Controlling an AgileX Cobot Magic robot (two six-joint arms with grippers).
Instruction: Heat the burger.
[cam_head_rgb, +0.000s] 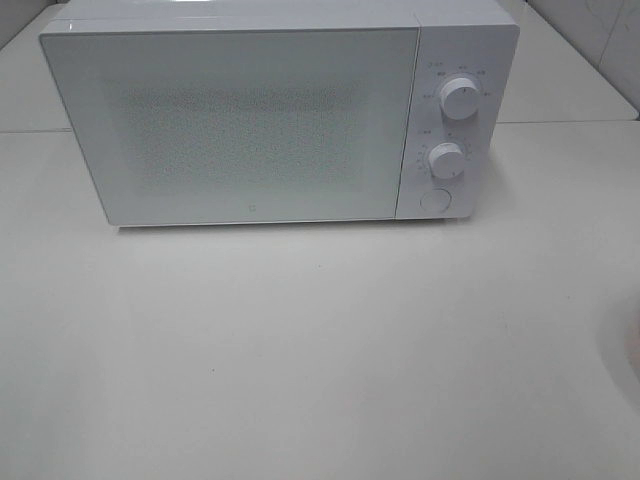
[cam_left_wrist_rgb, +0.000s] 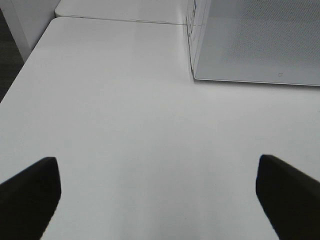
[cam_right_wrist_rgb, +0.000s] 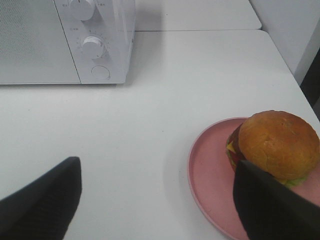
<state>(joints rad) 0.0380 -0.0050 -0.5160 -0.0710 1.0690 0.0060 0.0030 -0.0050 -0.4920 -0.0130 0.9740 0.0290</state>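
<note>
The burger sits on a pink plate on the white counter, well apart from the microwave. The microwave door is closed; two dials and a round button occupy its right panel. The right hand is spread wide, empty, one finger just beside the burger. The left hand is spread wide, empty, above bare counter.
</note>
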